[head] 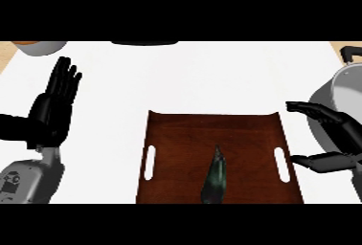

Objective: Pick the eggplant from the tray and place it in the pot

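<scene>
Lying lengthwise in the dark brown wooden tray with slotted handles [170,143], the slim dark green-purple eggplant [215,178] sits near its front edge.
The grey metal pot [346,91] stands on the white surface [198,76] at the right; its inside is partly visible. The right hand [332,139], fingers spread and holding nothing, hovers between tray and pot. The left hand [51,112] rests open, fingers up, at the left.

The white counter [205,76] carries a brown tray [176,143] near its front and a grey pot [344,95] at right.
</scene>
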### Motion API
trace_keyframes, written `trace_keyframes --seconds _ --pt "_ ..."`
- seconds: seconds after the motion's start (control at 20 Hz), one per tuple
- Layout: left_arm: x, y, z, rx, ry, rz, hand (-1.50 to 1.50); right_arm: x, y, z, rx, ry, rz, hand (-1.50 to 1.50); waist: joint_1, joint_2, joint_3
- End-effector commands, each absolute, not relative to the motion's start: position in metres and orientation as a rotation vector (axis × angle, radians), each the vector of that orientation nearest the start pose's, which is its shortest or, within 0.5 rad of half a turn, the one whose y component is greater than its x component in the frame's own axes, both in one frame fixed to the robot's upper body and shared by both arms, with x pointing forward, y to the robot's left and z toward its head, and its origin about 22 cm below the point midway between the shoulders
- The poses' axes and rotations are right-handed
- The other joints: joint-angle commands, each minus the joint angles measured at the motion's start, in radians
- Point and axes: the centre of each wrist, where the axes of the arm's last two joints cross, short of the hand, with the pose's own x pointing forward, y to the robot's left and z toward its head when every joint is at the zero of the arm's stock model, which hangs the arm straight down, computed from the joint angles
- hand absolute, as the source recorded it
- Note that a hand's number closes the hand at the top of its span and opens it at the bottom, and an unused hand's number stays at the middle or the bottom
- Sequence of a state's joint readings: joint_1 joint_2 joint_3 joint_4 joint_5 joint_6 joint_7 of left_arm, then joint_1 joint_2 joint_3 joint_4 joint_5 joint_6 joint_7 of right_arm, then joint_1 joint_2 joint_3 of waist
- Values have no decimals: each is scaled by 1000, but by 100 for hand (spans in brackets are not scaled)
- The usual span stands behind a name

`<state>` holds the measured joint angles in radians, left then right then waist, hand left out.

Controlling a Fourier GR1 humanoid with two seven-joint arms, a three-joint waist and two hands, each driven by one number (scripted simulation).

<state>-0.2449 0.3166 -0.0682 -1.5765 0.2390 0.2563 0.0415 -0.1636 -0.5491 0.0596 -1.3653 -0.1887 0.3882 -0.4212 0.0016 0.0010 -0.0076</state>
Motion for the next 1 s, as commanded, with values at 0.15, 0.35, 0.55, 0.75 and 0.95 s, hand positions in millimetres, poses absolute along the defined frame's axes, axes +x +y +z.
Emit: trace_keyframes --seconds 0.15,0.35,0.55,0.75,0.95 --pt "300 262 72 114 -1749 64 0 257 -376 42 102 -1764 895 -150 -10 -1 8" --pt "292 253 78 110 -1769 65 0 283 -352 79 62 -1612 1087 -150 2 -3 7" --pt "299 265 92 114 -1761 40 0 286 -321 109 55 -1546 1236 -150 0 -4 7" --pt "305 267 66 124 -1760 53 0 272 -290 107 45 -1470 1272 -150 -11 -2 7" --pt "298 261 79 109 -1768 53 0 278 -255 87 40 -1395 1293 -150 -1 -2 7"
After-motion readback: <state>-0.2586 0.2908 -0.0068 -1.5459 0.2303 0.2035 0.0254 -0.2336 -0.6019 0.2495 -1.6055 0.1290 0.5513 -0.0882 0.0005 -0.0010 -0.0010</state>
